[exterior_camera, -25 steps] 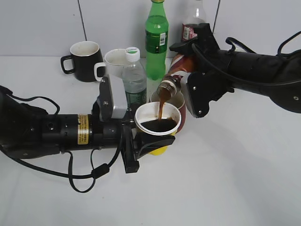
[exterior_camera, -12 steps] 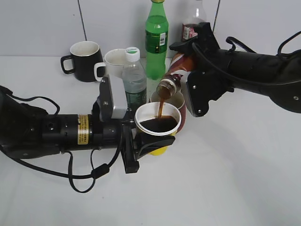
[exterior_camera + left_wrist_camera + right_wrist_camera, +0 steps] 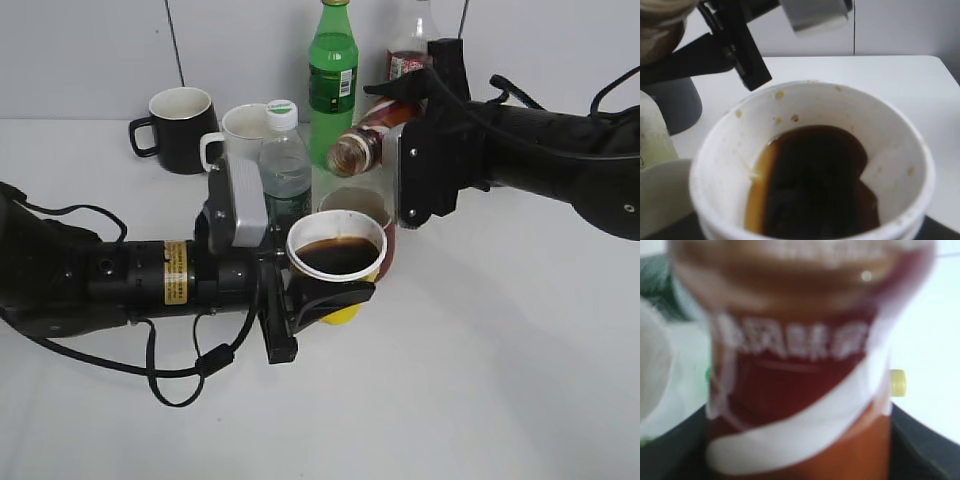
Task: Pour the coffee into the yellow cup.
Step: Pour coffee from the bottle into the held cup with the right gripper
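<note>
The left gripper (image 3: 325, 300) is clamped on the small tapered yellow paper cup (image 3: 336, 268), its black fingers (image 3: 330, 296) pressing the cup's lower wall from either side, so the cup sits just past the end of the left arm near the middle of the white table (image 3: 480, 380). The cup's white inside holds dark brown coffee (image 3: 812, 182), with brown drips spotted on the inner wall.

The right gripper (image 3: 425, 140) grasps the curvy brown plastic coffee bottle with a white swoosh label (image 3: 372, 138), held lying nearly level, its wide open neck pointing left, above and behind the cup and apart from it. The right wrist view shows the label close and blurred, filling the frame.

Directly behind the cup stands a dark red mug (image 3: 372, 212). Further back are a clear water bottle with a white cap (image 3: 285, 165), a white mug (image 3: 238, 135), a black mug (image 3: 178, 128) and a tall green bottle (image 3: 332, 85).
</note>
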Robot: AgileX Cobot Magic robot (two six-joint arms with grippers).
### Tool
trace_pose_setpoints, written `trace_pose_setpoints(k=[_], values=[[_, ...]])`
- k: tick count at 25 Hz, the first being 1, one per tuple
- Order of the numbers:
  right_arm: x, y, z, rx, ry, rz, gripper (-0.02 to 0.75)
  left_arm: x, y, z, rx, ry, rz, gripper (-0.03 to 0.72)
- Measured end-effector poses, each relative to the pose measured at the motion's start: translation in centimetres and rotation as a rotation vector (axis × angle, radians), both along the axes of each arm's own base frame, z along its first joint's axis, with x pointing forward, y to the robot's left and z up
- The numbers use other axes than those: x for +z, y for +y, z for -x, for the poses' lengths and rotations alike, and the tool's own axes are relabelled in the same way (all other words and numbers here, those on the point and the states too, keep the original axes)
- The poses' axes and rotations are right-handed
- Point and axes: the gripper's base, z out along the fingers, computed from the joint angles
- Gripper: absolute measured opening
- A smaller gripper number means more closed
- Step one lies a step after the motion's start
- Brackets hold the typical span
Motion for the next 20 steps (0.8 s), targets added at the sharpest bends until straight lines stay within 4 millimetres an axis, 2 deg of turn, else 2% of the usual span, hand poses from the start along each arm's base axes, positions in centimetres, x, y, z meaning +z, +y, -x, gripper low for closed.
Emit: trace_pose_setpoints(k=[6,11,16,20], values=[[1.0,0.3,0.1,-0.022,0.135,-0.304,0.502,0.3,0.3,-0.5,0.037,0.003,0.037,0.389],[1.2,0.2,0.0,-0.08,0.294,-0.514,0.502,0.5,1.8,-1.7,0.088,-0.004,0.039,0.389],[0.3,-0.5,0.3,-0.197,0.504,-0.744,0.502,1.2,3.5,-2.5,0.135,-0.021,0.042,0.389],[-1.1,-1.2,1.1,-0.286,0.638,-0.861,0.502,2.1,6.4,-2.8,0.222,-0.029,0.045,0.389]])
